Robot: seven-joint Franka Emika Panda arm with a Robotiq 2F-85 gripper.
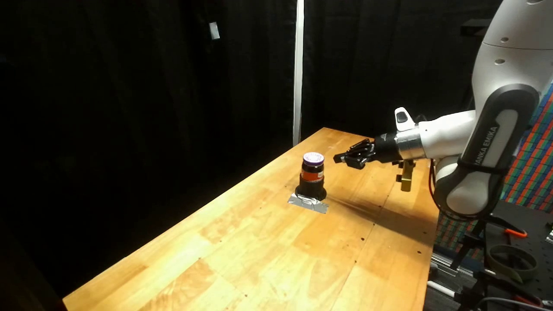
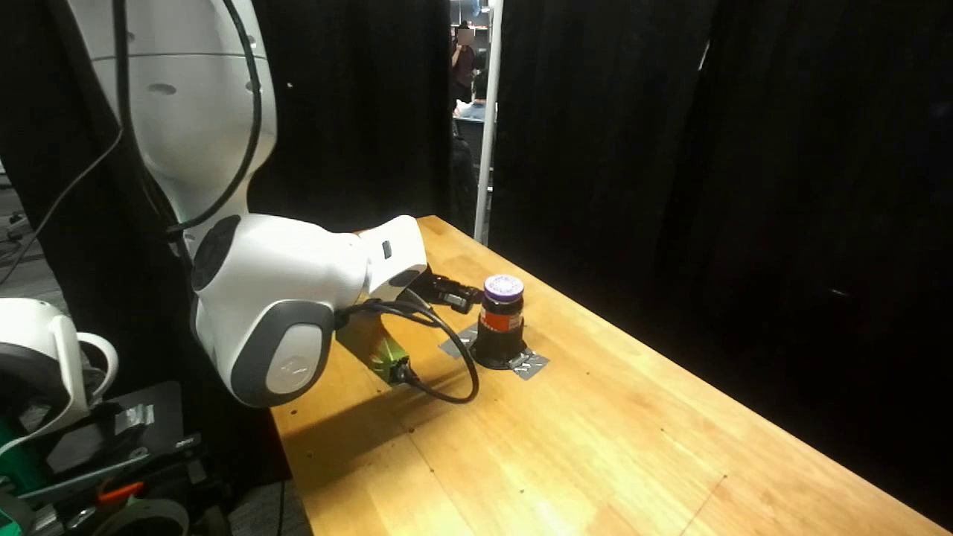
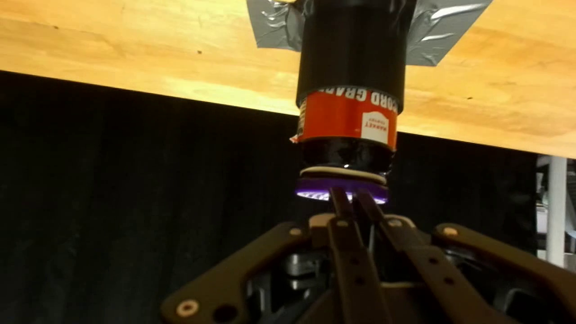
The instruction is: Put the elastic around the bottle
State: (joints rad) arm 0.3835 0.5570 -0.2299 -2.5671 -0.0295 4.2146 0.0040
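The bottle [image 1: 312, 175] is a small dark jar with an orange label and a purple-rimmed lid. It stands upright in a black holder in both exterior views [image 2: 502, 320]. In the wrist view the bottle [image 3: 342, 118] appears upside down. A tan ring [image 3: 344, 172], which looks like the elastic, lies around its neck against the lid. My gripper [image 1: 341, 159] is level with the lid and a short way from it. In the wrist view the fingertips [image 3: 351, 192] overlap the lid. They are almost together, with a thin gap and nothing seen between them.
The black holder [image 1: 311, 190] is fixed to the wooden table [image 1: 268, 250] with silver tape [image 1: 309, 204]. A box-shaped camera [image 2: 383, 357] hangs under the wrist. A cable [image 2: 473, 376] from it loops close to the holder in that view. Black curtains hang behind the table.
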